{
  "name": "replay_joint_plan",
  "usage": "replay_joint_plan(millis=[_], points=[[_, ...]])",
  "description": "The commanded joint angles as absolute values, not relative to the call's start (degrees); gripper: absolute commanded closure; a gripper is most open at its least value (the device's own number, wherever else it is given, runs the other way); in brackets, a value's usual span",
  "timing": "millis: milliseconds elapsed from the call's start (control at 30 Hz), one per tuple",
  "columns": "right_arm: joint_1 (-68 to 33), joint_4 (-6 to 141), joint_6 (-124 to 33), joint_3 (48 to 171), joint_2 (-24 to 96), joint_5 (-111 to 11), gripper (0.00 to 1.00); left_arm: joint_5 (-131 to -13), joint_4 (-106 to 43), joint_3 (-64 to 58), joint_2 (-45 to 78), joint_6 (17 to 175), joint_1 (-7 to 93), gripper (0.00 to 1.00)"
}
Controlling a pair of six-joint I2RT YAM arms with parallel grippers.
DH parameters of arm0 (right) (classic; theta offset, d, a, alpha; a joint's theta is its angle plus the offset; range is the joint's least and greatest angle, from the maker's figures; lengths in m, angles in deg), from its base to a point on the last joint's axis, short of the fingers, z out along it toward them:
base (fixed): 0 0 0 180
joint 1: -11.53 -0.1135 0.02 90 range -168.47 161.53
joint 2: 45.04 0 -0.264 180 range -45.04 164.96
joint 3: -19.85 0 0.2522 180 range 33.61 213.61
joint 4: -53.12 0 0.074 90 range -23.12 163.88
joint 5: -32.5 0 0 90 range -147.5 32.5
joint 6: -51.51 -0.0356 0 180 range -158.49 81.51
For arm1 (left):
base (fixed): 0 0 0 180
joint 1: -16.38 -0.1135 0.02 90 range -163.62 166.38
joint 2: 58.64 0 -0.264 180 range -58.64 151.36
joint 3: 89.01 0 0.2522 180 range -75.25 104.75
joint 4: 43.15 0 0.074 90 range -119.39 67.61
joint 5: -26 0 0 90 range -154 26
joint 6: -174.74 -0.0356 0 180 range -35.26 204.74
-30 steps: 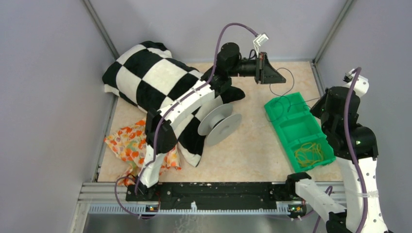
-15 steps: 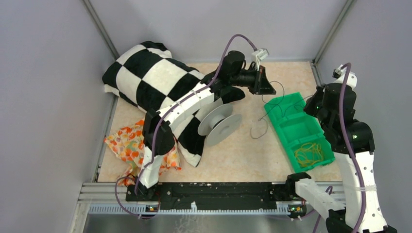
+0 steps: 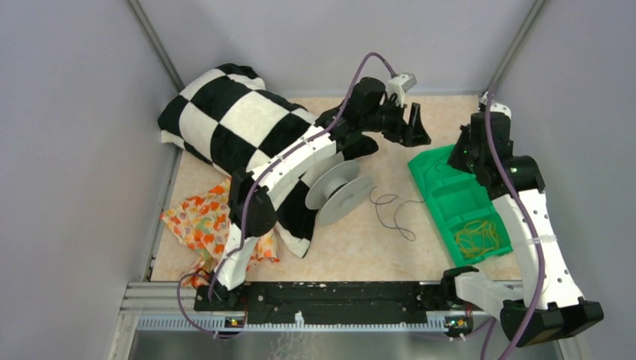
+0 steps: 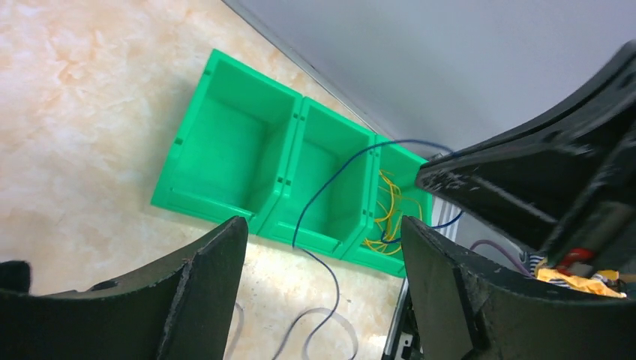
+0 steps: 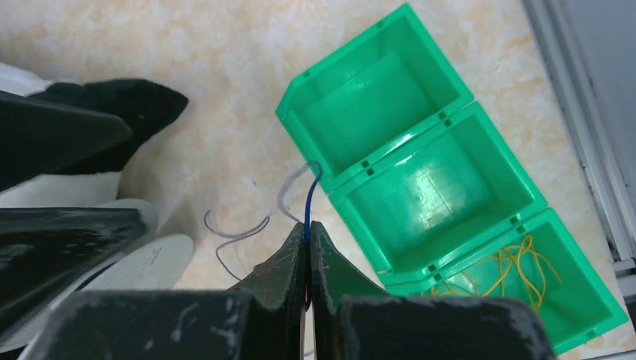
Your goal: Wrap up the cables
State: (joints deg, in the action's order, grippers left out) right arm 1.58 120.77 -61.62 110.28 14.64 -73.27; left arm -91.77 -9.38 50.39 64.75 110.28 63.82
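Cable [image 5: 308, 201] | pinched between right jaws | left jaws spread wide

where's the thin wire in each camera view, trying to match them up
Top view: wire looped between the spool and the green tray.
Left wrist: wire at centre, crossing in front of the green tray's middle compartment.
Right wrist: wire at lower centre, pinched in the shut right claw.
Shared landmark: the green tray, in all three.
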Motion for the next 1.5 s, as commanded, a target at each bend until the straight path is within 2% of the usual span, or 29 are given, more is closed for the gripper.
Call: replay_joint_plan(millis=[0,233,333,433,500,700,900,1067,1200,1300,1467], points=[[1.7,119.2,-61.53,107.99,14.24,-68.82,1.0,-89.07,-11.5,47.94,56.64,110.37,60.98,0.19],[1.65,116.02,-66.5,105.43,15.16,-60.38,1.0,-90.01,-12.41,38.59,45.22,104.39,60.15,0.19],[1.69,108.48,-73.08,100.62,13.9,-51.96,1.0,-80.1,-13.28,32.53,39.79,100.19,59.97,0.15],[0.54,101.49,-80.16,96.46,14.97,-44.93,1.0,-79.27,-14.04,28.26,35.02,97.4,58.74,0.1],[-2.4,99.81,-82.22,96.49,16.45,-45.85,1.0,-79.86,-11.41,27.03,32.97,95.52,57.83,0.06],[-8.21,98.01,-83.7,100.97,19.55,-47.61,1.0,-84.1,2.86,27.77,30.18,88.62,56.68,0.05],[-9.08,98.03,-82.52,104.12,21.76,-45.73,1.0,-83.91,0.13,17.75,23.18,92.47,56.69,0.01],[-9.14,98.25,-82.62,105.37,23.02,-45.65,1.0,-83.92,2.08,19.36,25.29,91.94,56.79,0.01],[-9.12,97.97,-83.4,105.83,23.28,-44.94,1.0,-84.67,-2.03,18.03,26.32,91.88,58.91,0.01],[-9.12,97.91,-83.78,105.7,22.67,-45.27,1.0,-81.91,-9.28,12.63,24.46,88.82,62.27,0.02],[-9.12,98.22,-84.23,105.21,21.84,-45.46,1.0,-82.27,-22.48,2.74,20.1,87.69,63.77,0.12]])
